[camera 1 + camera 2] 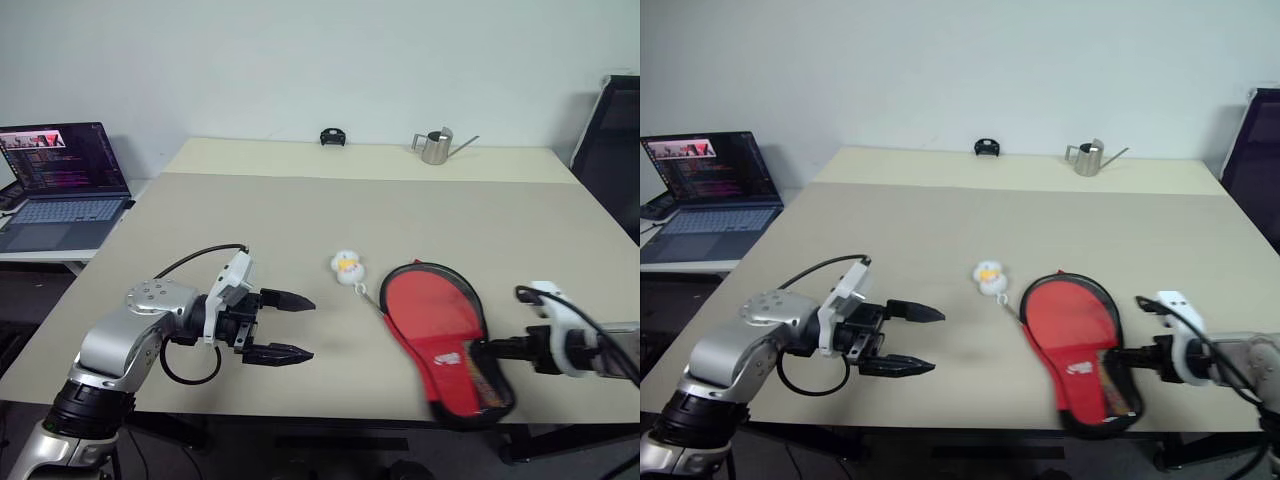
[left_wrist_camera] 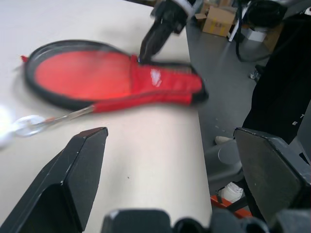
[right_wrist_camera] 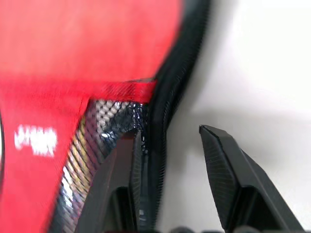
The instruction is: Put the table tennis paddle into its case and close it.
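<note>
I find the case lying red side up at the table's near right edge. The right gripper stands parted at its rim, one finger over its mesh pocket; the left gripper hovers open, well left.

Left gripper jaws wide apart; right gripper jaws parted.
</note>
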`<state>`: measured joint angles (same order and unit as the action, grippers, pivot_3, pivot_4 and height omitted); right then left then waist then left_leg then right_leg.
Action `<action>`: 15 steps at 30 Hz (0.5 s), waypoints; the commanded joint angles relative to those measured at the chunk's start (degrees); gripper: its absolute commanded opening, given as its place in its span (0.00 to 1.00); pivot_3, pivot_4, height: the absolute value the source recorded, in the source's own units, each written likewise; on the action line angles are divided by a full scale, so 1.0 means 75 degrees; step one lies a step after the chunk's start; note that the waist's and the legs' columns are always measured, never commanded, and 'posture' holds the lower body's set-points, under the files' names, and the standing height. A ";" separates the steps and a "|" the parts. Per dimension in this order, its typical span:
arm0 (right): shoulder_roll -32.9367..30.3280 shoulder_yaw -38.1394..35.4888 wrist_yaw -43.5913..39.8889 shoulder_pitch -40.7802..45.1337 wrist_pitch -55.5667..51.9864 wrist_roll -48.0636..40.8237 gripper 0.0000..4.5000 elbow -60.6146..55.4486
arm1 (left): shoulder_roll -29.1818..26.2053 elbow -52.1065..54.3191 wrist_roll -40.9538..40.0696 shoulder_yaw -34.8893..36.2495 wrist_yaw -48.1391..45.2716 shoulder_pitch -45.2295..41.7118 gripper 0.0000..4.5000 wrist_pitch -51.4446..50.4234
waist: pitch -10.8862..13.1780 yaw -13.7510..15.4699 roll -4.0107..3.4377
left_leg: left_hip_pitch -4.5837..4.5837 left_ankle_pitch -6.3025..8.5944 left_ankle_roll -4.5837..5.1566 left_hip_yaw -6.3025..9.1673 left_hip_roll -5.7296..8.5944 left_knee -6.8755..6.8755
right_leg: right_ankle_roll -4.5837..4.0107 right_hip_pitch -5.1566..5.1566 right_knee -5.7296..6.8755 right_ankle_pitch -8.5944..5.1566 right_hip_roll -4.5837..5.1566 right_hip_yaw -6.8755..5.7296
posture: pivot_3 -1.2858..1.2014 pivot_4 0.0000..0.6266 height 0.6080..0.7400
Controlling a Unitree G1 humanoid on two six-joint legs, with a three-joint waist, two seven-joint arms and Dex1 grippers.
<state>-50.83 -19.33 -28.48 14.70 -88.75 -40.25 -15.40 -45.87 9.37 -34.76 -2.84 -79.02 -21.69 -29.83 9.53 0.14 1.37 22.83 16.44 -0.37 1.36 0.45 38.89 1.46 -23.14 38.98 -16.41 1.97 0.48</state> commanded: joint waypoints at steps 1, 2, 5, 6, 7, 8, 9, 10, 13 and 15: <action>0.0036 -0.0406 -0.0342 0.0024 0.0085 -0.0356 0.43 -0.0489 | 0.0034 0.0113 -0.0072 0.0197 0.0070 -0.0048 1.00 0.0089 | 0.0000 -0.0032 0.0000 | -0.0003 0.0000 0.0000 0.0000 -0.0003 -0.0001 | 0.0000 0.0000 0.0002 0.0000 -0.0002 0.0001 | 0.52 0.24 1.00; 0.0141 -0.0408 -0.0437 0.0004 0.0045 -0.0521 0.43 -0.0690 | 0.0060 0.0084 -0.0061 0.0171 0.0080 -0.0080 1.00 0.0095 | 0.0000 -0.0058 -0.0001 | -0.0006 0.0000 0.0000 0.0000 -0.0007 -0.0001 | 0.0000 0.0000 0.0004 0.0000 -0.0007 0.0001 | 0.52 0.24 1.00; 0.0566 -0.0437 -0.0478 -0.0049 -0.0242 -0.0853 0.43 -0.1188 | 0.0127 0.0033 -0.0032 0.0103 0.0092 -0.0162 1.00 0.0116 | 0.0000 -0.0119 -0.0001 | -0.0014 0.0000 0.0000 -0.0002 -0.0022 -0.0003 | -0.0001 0.0000 0.0011 0.0000 -0.0029 0.0012 | 0.52 0.24 1.00; 0.0667 -0.0441 -0.0515 -0.0089 -0.0359 -0.0975 0.43 -0.1345 | 0.0146 0.0029 -0.0030 0.0098 0.0096 -0.0184 1.00 0.0108 | 0.0000 -0.0124 -0.0001 | -0.0013 0.0000 0.0000 -0.0002 -0.0024 -0.0003 | -0.0001 0.0000 0.0011 0.0000 -0.0032 0.0014 | 0.52 0.24 1.00; 0.0741 -0.0433 -0.0547 -0.0132 -0.0410 -0.1058 0.43 -0.1470 | 0.0158 0.0025 -0.0026 0.0099 0.0098 -0.0195 1.00 0.0107 | 0.0000 -0.0123 -0.0001 | -0.0013 0.0000 0.0000 -0.0002 -0.0024 -0.0003 | -0.0001 0.0000 0.0012 0.0000 -0.0032 0.0014 | 0.52 0.24 1.00; 0.0791 -0.0435 -0.0553 -0.0158 -0.0452 -0.1114 0.43 -0.1549 | 0.0164 0.0023 -0.0024 0.0100 0.0098 -0.0202 1.00 0.0107 | 0.0000 -0.0122 -0.0001 | -0.0012 0.0000 0.0000 -0.0002 -0.0023 -0.0003 | -0.0001 0.0000 0.0011 0.0000 -0.0032 0.0014 | 0.52 0.24 1.00; 0.0821 -0.0417 -0.0521 -0.0173 -0.0434 -0.1099 0.43 -0.1578 | 0.0166 0.0021 -0.0028 0.0107 0.0101 -0.0202 1.00 0.0103 | 0.0000 -0.0120 -0.0001 | -0.0011 0.0000 0.0000 -0.0002 -0.0021 -0.0003 | -0.0001 0.0000 0.0009 0.0000 -0.0032 0.0014 | 0.52 0.24 1.00; 0.0762 -0.0326 -0.0509 -0.0232 -0.0278 -0.1001 0.43 -0.1529 | 0.0164 0.0023 -0.0032 0.0113 0.0101 -0.0200 1.00 0.0102 | 0.0000 -0.0114 -0.0001 | -0.0009 0.0000 0.0000 -0.0003 -0.0019 -0.0002 | 0.0000 0.0000 0.0007 0.0001 -0.0031 0.0014 | 0.52 0.24 1.00; 0.0558 -0.0194 -0.0665 -0.0220 0.0308 -0.0794 0.43 -0.1202 | 0.0138 0.0036 -0.0060 0.0177 0.0130 -0.0187 1.00 0.0080 | 0.0000 -0.0097 -0.0001 | -0.0009 0.0000 0.0000 -0.0003 -0.0016 -0.0001 | 0.0000 0.0000 0.0006 0.0001 -0.0028 0.0014 | 0.52 0.24 1.00; 0.0337 -0.0182 -0.0933 -0.0195 0.0717 -0.0740 0.43 -0.0996 | 0.0128 0.0030 -0.0062 0.0221 0.0178 -0.0171 1.00 0.0073 | 0.0001 -0.0096 -0.0002 | -0.0011 0.0000 0.0000 -0.0005 -0.0016 -0.0001 | 0.0000 -0.0001 0.0008 0.0001 -0.0028 0.0015 | 0.52 0.24 1.00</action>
<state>-46.62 -20.01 -33.57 12.55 -86.67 -46.21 -23.14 -44.73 9.10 -34.76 -2.91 -78.05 -22.24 -29.71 9.54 -0.58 1.35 22.75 16.44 -0.37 1.33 0.32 38.88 1.46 -23.15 39.04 -16.41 1.76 0.59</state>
